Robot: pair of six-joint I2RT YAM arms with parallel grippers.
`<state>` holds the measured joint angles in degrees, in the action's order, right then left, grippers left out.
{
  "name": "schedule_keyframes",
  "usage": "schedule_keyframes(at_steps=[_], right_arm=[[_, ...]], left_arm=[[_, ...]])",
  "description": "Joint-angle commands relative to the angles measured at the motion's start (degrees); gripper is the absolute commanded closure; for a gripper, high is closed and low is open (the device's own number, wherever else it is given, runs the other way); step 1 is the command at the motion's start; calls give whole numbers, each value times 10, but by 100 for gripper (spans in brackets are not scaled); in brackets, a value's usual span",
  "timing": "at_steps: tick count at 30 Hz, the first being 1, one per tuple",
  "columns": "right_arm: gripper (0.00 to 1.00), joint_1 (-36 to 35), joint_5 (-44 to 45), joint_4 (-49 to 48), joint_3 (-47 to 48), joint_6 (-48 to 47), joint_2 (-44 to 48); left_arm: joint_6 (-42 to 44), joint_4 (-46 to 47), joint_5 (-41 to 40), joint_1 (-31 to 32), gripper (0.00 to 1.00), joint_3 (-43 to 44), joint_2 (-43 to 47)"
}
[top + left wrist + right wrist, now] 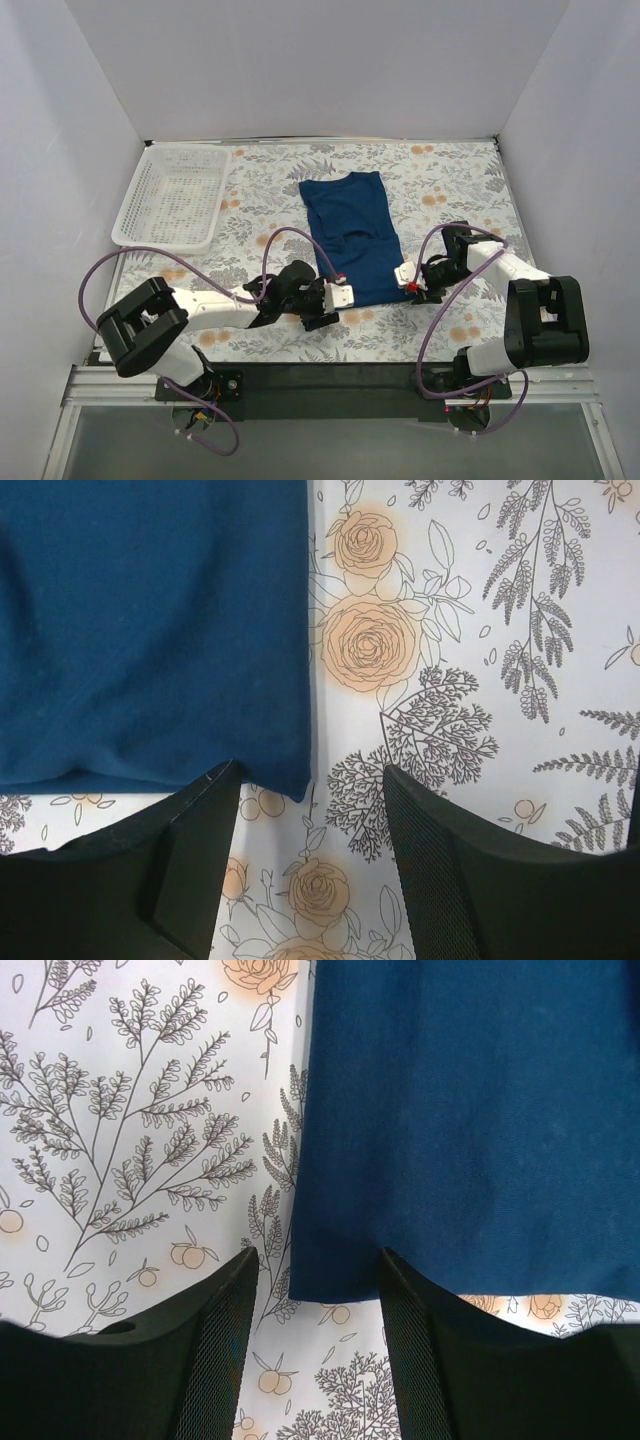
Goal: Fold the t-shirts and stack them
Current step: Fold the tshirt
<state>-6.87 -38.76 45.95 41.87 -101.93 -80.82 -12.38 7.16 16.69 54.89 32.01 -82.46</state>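
Nearest us, the left jaws stand released at the near left corner of the blue t-shirt [352, 235], low over the flowered tabletop [450, 190]. In the left wrist view, that corner of the t-shirt [150, 630] lies in the gap between the two black fingers [190, 870]. One fingertip overlaps the hem, but we cannot tell whether it touches the cloth.

The right jaws are likewise released at the t-shirt's near right corner. In the right wrist view, the corner of the t-shirt [470, 1110] sits between the spread fingers [200, 1360], with nothing gripped.

The t-shirt itself lies flat as a long, narrow shape running away from both arms. Beyond its far left, well apart from it, stands a white basket [175, 195].
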Motion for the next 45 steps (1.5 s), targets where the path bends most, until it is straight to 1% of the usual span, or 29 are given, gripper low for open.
schedule_keyframes(at_steps=[1, 6, 8, 11, 14, 15, 16, 17, 18, 20, 21, 22, 23, 25, 27, 28, 29, 31, 33, 36, 37, 38, 39, 40, 41, 42, 43, 44, 45], right_arm=[[51, -5, -1, -21, -1, 0, -14], [54, -8, 2, -34, -11, 8, -23], [56, -9, 3, -40, -14, 10, -28], [59, -10, 6, -44, -15, 15, -32], [64, -10, 9, -46, -18, 17, -30], [68, -10, 9, -46, -19, 17, -31], [72, -9, 11, -46, -18, 19, -32], [76, -10, 11, -46, -18, 20, -31], [82, -10, 12, -46, -19, 23, -30], [89, -9, 10, -43, -22, 31, -23], [96, -9, 9, -39, -25, 35, -19], [98, -9, 8, -34, -29, 38, -13], [99, -9, 7, -24, -29, 50, 4], [99, -9, 11, 36, -21, 54, 23], [99, -9, 11, 86, -13, 45, 57], [99, -9, 9, 134, -11, 37, 71], [99, -9, -2, 153, -13, 20, 104], [99, -9, -18, 186, -14, 20, 140], [99, -9, -40, 201, -8, 28, 180], [99, -9, -76, 199, 33, 68, 176], [99, -9, -95, 194, 50, 87, 164], [99, -9, -103, 184, 67, 102, 127], [99, -10, -111, 178, 114, 138, 105], [99, -9, -125, 168, 137, 160, 55], [99, -9, -133, 154, 167, 175, 29], [99, -9, -139, 148, 218, 191, 3], [99, -9, -151, 137, 249, 227, -47], [99, -9, -156, 128, 275, 245, -73], [99, -10, -160, 107, 331, 264, -99]], left_arm=[[25, 44, -9, 8, 45, 24, -11], [24, 53, -17, 13, 45, 15, -36], [23, 61, -35, 14, 46, 10, -49], [20, 70, -65, 16, 50, 6, -66], [17, 80, -109, 20, 60, 4, -78], [18, 80, -118, 21, 64, 3, -80], [17, 80, -126, 21, 72, 3, -82], [14, 80, -144, 24, 76, 3, -87], [13, 79, -149, 26, 80, 2, -88], [6, 77, -160, 32, 97, -1, -83], [-4, 75, -160, 36, 100, -5, -76], [-10, 73, -159, 38, 100, -6, -67], [-16, 60, -159, 48, 100, -9, -57], [-35, 38, -140, 57, 100, -20, -18], [-57, 10, -94, 74, 100, -24, 22], [-66, 1, -80, 81, 100, -31, 35], [-74, -15, -68, 97, 100, -34, 46], [-102, -31, -36, 111, 100, -36, 76], [-113, -36, -27, 124, 100, -36, 98], [-109, -41, -43, 124, 100, -34, 139], [-93, -40, -55, 116, 100, -34, 151], [-85, -42, -55, 107, 100, -27, 154], [-81, -44, -55, 93, 100, -20, 154], [-77, -46, -40, 54, 100, -14, 154], [-73, -45, -31, 31, 100, -6, 154], [-72, -39, -22, 6, 100, -3, 153], [-70, -22, -14, -44, 100, 1, 152], [-65, -12, -2, -67, 100, 5, 141], [-66, -5, 4, -90, 100, 22, 130]])
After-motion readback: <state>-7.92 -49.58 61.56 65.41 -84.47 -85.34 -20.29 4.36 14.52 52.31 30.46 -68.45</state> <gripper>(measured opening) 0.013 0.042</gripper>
